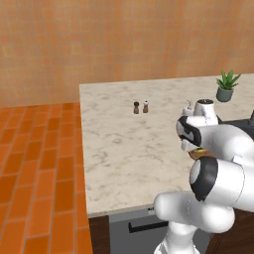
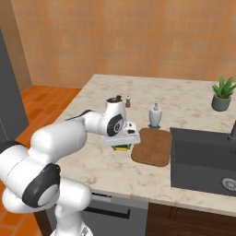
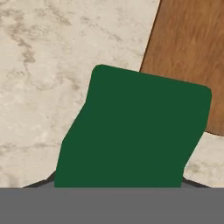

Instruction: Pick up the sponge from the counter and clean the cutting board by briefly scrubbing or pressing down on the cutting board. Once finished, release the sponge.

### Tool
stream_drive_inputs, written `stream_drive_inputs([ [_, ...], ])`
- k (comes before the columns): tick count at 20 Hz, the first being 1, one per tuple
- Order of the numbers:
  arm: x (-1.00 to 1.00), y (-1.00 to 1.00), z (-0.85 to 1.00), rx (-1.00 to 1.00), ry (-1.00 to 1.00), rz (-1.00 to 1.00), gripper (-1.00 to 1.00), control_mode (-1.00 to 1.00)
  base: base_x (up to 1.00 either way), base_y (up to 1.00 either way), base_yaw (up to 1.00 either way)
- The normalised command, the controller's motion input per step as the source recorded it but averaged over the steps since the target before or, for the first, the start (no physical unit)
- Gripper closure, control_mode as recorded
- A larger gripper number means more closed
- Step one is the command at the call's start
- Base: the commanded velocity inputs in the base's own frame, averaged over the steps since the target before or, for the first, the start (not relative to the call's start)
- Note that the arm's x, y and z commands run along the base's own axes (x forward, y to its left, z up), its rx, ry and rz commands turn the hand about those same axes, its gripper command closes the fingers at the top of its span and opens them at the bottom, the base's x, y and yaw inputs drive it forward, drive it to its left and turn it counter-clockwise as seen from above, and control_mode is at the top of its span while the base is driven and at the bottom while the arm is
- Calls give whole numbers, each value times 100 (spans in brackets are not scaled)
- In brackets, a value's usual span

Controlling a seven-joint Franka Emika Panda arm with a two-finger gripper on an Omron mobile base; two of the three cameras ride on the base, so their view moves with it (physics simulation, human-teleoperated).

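My fingers (image 3: 192, 183) clench the sponge (image 3: 133, 131) between them, cutting board (image 3: 192, 52) just beyond its far corner.

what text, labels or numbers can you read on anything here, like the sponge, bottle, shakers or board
None: no view shows any readable text.
Sponge: plain green top, no print.
Cutting board: bare wood grain, no mark.
Soap bottle: plain pale surface, no visible label.
Two shakers: too small to tell whether they carry any marking.
Plant pot: plain, no label.
Counter: marble veining only.
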Motion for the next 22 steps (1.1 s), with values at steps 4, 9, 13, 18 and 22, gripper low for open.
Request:
stream_drive_inputs([
  [4, 29, 77, -2, -1, 1, 2, 100, -100, 0, 0, 0],
  [9, 59, 31, -39, 1, 12, 0, 100, -100, 0, 0, 0],
  [13, 41, 10, -48, 0, 5, 0, 100, -100, 0, 0, 0],
  [18, 16, 0, -38, 1, 5, 0, 100, -100, 0, 0, 0],
  [22, 10, 0, -33, 0, 4, 0, 100, -100, 0, 0, 0],
])
